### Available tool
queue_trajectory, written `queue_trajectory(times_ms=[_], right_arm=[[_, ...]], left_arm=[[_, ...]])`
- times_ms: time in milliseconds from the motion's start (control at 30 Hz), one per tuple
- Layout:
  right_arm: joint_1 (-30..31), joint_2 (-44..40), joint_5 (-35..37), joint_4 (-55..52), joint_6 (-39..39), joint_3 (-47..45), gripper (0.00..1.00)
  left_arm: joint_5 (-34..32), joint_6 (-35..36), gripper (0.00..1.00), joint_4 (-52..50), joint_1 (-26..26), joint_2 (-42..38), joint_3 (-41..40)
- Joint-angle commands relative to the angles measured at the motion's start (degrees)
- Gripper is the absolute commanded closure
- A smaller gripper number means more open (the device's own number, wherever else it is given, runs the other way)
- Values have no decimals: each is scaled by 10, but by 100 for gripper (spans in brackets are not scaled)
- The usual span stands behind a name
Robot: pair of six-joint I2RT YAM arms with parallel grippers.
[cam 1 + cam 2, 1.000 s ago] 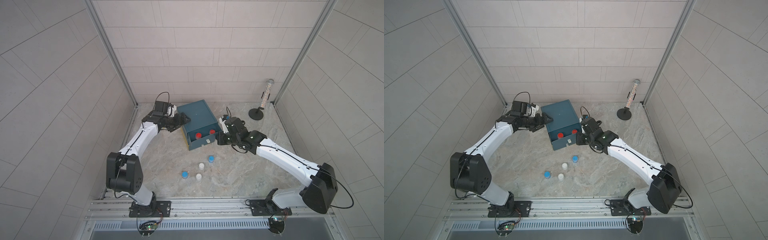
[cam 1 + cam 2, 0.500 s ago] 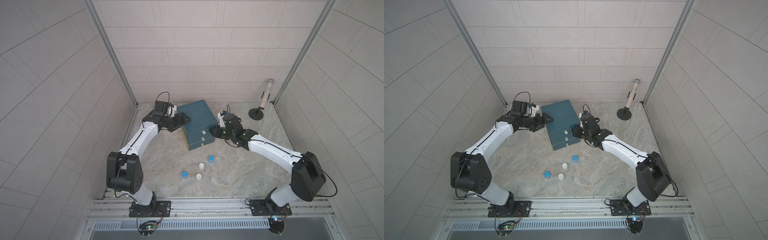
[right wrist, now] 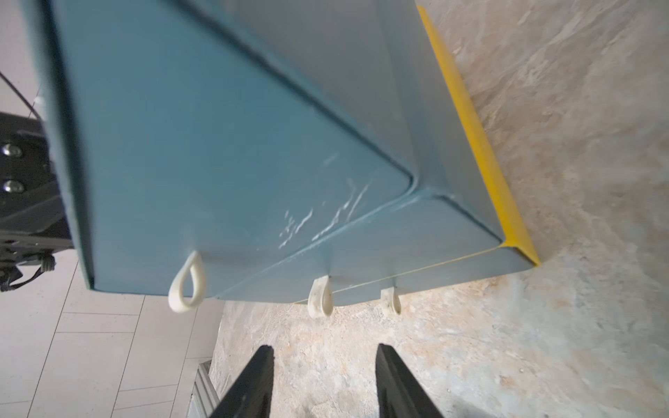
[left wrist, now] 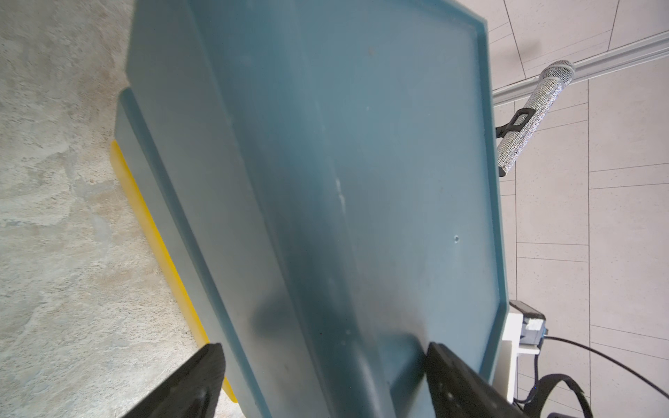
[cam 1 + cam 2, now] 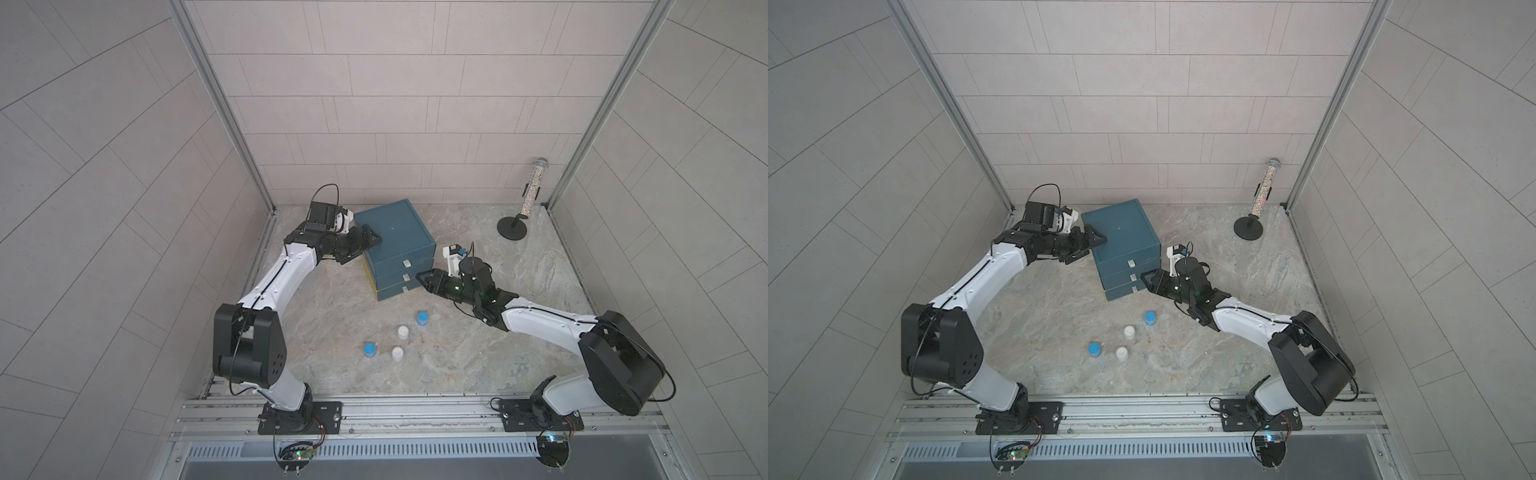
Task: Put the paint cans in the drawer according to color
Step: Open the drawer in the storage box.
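The right arm stretches low toward the drawer cabinet (image 5: pixel 395 232), its right gripper (image 3: pixel 322 349) released and empty just off the pulls (image 3: pixel 320 296), while the left gripper (image 5: pixel 360 246) straddles the cabinet's top edge, grip unclear.

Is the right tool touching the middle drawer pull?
Apart. The right wrist view shows bare tabletop between the right tool and the middle drawer pull.

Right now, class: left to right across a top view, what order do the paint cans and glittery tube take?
Order: near blue paint can, far blue paint can, glittery tube; near white paint can and far white paint can overlap sideways: omitted.
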Motion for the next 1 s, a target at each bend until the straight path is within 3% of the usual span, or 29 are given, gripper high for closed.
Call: queue_trajectory(times_ms=[0, 267, 633, 967], right_arm=[[15, 3, 18, 79, 21, -11, 51], [24, 81, 17, 181, 74, -10, 52], [24, 139, 30, 223, 103, 7, 55], [25, 183, 27, 276, 142, 18, 69]], left_arm=[[-16, 5, 7, -42, -2, 16, -3], [-19, 7, 7, -42, -2, 13, -3], [-16, 6, 7, -42, -2, 12, -3], [-17, 5, 7, -42, -2, 8, -3]])
